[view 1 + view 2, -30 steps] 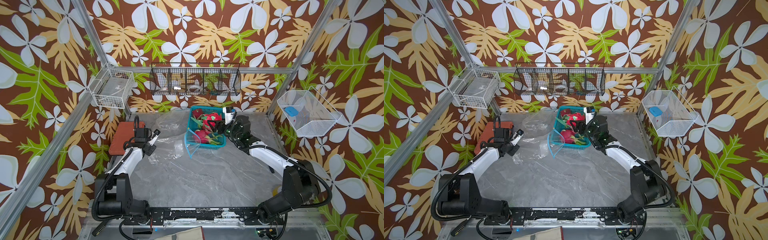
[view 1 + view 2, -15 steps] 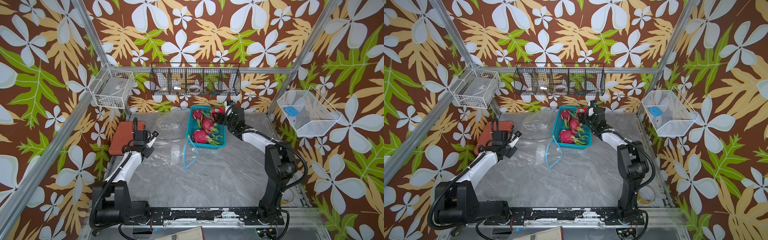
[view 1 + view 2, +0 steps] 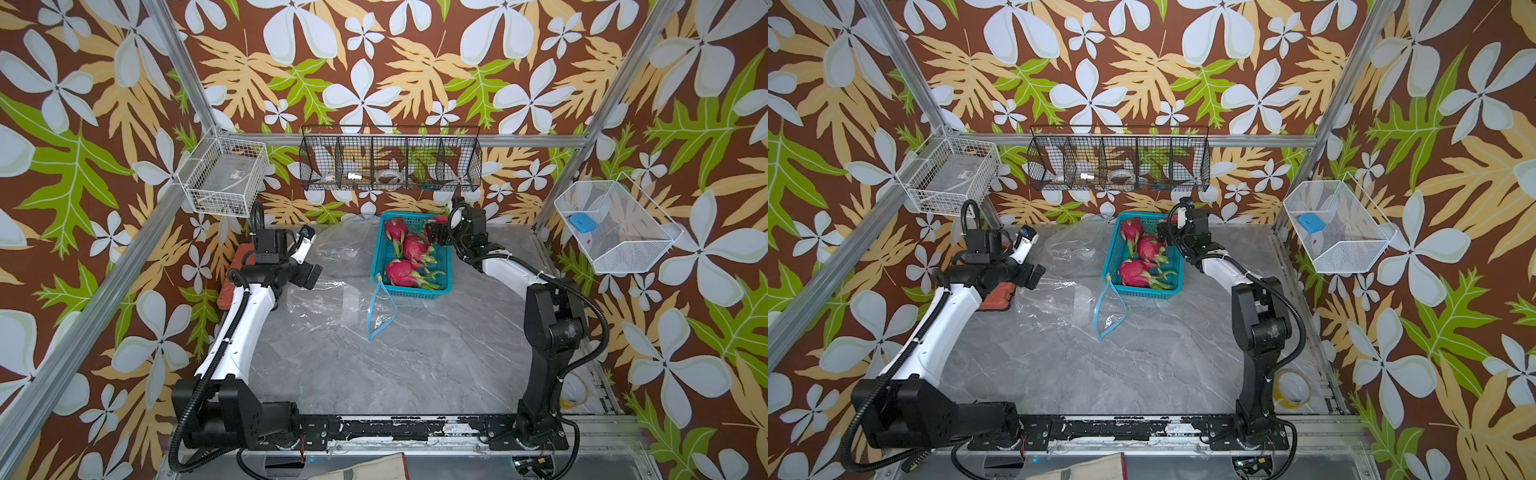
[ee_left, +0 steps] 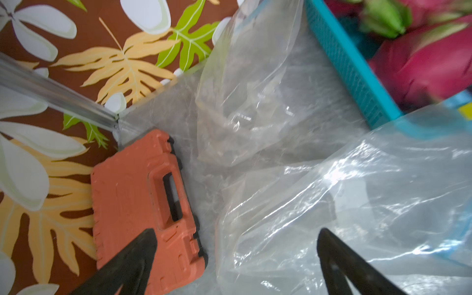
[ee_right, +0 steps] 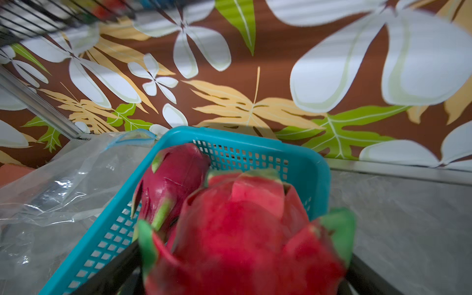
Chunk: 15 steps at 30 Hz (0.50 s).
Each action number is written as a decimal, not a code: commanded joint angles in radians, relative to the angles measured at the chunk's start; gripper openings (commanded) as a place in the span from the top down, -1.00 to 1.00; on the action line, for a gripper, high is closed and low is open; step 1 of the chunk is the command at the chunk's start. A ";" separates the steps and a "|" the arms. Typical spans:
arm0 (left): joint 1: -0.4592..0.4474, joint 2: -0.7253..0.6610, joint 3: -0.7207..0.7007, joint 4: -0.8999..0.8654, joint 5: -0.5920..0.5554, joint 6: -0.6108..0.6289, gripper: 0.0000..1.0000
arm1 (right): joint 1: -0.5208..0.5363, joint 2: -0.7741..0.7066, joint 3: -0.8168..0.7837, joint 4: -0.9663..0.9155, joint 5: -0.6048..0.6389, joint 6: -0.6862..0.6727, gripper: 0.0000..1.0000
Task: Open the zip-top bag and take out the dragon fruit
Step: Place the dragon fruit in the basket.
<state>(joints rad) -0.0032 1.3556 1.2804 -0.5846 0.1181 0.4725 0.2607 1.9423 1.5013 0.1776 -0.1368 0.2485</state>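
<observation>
- Three dragon fruit (image 3: 415,248) lie in the teal basket (image 3: 409,291) at the back of the counter (image 3: 415,365). They sit one behind another along its length, as you can see in both top views.
- The fourth, the red dragon fruit (image 5: 242,229), sits between the two fingers of your right tool (image 5: 242,275), above the basket's far right corner.
- The right tool's fingers stand wide on either side of that fruit. It is blurred in the right wrist view, so you cannot tell whether the fingers press on it or are clear of it.
- The clear bag (image 3: 332,301) lies flat on the counter just left of the basket. Its blue zip (image 3: 382,309) gapes open in a loop that reaches the basket's near left corner.
- A second bag (image 3: 332,243), also clear, is crumpled farther back, between the first bag and the back wall.
- Your left tool (image 4: 236,258) is spread wide with nothing between its fingers. It hangs over the left end of the flat bag, well apart from the basket.
- An orange case (image 4: 132,194) lies flat at the counter's left edge, just beside the bags and near the left tool.
- A roll of tape (image 3: 1293,388) lies at the counter's right edge, near the base of your right arm.
</observation>
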 commanded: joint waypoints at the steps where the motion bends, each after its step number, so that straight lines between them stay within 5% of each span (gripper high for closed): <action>1: -0.014 0.032 0.066 -0.075 0.087 -0.095 -1.00 | 0.003 -0.091 -0.027 -0.004 0.073 -0.055 -0.99; 6: -0.018 0.120 0.153 -0.020 0.101 -0.199 -1.00 | 0.005 -0.286 -0.119 -0.054 0.070 -0.078 -0.99; 10: -0.020 0.187 0.187 -0.005 0.122 -0.212 -1.00 | 0.012 -0.302 -0.092 -0.136 0.040 -0.080 -0.99; 15: -0.018 0.157 0.007 0.227 0.134 -0.270 -1.00 | -0.007 -0.468 -0.264 -0.071 0.123 -0.051 -0.99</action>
<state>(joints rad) -0.0212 1.5322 1.3651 -0.5095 0.2295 0.2596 0.2649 1.5433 1.3064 0.0696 -0.0727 0.1799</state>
